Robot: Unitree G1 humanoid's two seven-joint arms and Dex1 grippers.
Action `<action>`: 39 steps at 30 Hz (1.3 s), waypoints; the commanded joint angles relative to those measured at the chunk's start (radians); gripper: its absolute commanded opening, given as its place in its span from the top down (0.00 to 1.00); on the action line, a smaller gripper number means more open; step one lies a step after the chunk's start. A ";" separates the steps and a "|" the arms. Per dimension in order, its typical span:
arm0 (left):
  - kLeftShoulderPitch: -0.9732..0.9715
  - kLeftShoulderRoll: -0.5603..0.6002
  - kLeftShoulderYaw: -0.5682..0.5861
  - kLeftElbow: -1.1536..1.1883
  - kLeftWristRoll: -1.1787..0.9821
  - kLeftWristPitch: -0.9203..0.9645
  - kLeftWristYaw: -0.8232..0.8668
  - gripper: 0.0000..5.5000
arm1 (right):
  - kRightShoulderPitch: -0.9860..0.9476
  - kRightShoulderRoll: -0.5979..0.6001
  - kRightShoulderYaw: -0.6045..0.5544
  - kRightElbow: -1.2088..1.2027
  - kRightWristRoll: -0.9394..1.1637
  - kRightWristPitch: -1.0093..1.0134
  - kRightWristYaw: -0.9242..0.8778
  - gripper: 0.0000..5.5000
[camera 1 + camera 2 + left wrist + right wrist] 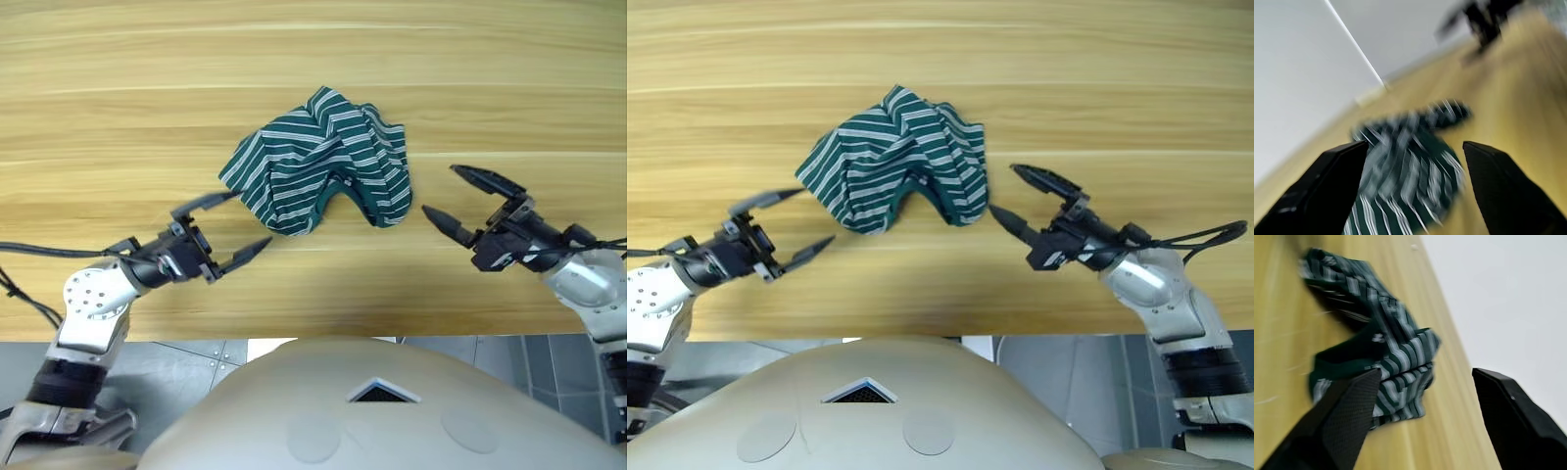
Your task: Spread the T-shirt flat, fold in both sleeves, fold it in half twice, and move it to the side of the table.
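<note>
1. Two grippers are seen over the wooden table [118,98], one on each side of the T-shirt [318,162], and nothing is held in either.
2. The left gripper [254,215] is spread wide, with its two dark fingers [1327,186] well apart. One fingertip is placed just beside the near left edge of the T-shirt, and whether the cloth is touched cannot be told. The other fingertip is held over bare wood, nearer the robot.
3. The right gripper [438,188] is likewise opened wide. Its nearer fingertip is set just beside the right edge of the T-shirt, and contact cannot be judged. Its farther finger [1518,416] is held clear of the cloth.
4. The T-shirt, dark green with white stripes, is left in a crumpled heap about the middle of the table, between the two grippers. It is bunched highest at its far side, and a plain dark green band is shown curving along its near side. In both wrist views the cloth is framed between the parted fingers, ahead of them.
5. The left arm is brought in from the near left corner, low over the table's near edge, and is pointed rightward and away toward the cloth.
6. The right arm is brought in from the near right and is pointed leftward at the heap.
</note>
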 commanded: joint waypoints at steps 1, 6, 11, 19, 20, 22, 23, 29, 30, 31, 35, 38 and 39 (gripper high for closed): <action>-0.013 0.003 0.026 0.013 0.284 0.083 0.076 0.34 | 0.016 0.016 0.025 0.014 -0.097 0.087 0.048 0.37; -0.060 -0.043 -0.014 -0.011 0.548 0.138 0.168 0.34 | 0.015 0.034 0.032 0.064 -0.222 0.153 0.035 0.37; -0.118 -0.068 -0.073 -0.016 0.687 0.160 0.206 0.34 | 0.024 0.026 0.009 0.063 -0.243 0.174 0.030 0.37; -0.207 -0.083 -0.099 0.059 0.768 0.179 0.281 0.34 | 0.008 0.036 0.014 0.075 -0.247 0.167 0.029 0.37; -0.209 -0.081 -0.097 0.064 0.774 0.181 0.289 0.34 | 0.007 0.036 0.014 0.078 -0.248 0.165 0.028 0.37; -0.206 -0.073 -0.091 0.070 0.784 0.189 0.305 0.34 | 0.005 0.036 0.014 0.078 -0.249 0.165 0.028 0.37; -0.206 -0.065 -0.083 0.074 0.790 0.198 0.315 0.34 | 0.004 0.036 0.013 0.078 -0.249 0.164 0.029 0.37; -0.205 -0.055 -0.097 0.074 0.780 0.197 0.320 0.34 | -0.012 0.044 0.024 0.085 -0.254 0.156 0.034 0.37; -0.206 -0.059 -0.106 0.075 0.774 0.191 0.319 0.37 | -0.016 0.047 0.028 0.086 -0.256 0.154 0.036 0.38; -0.208 -0.062 -0.114 0.078 0.771 0.187 0.318 0.40 | -0.020 0.051 0.032 0.087 -0.257 0.153 0.036 0.38; -0.211 -0.060 -0.125 0.093 0.761 0.186 0.320 0.51 | -0.035 0.065 0.054 0.094 -0.264 0.144 0.036 0.38; -0.204 -0.062 -0.131 0.094 0.757 0.190 0.325 0.60 | -0.067 0.078 0.081 0.114 -0.282 0.134 0.036 0.38; -0.200 -0.065 -0.135 0.093 0.757 0.194 0.328 0.62 | -0.079 0.082 0.091 0.125 -0.287 0.126 0.036 0.38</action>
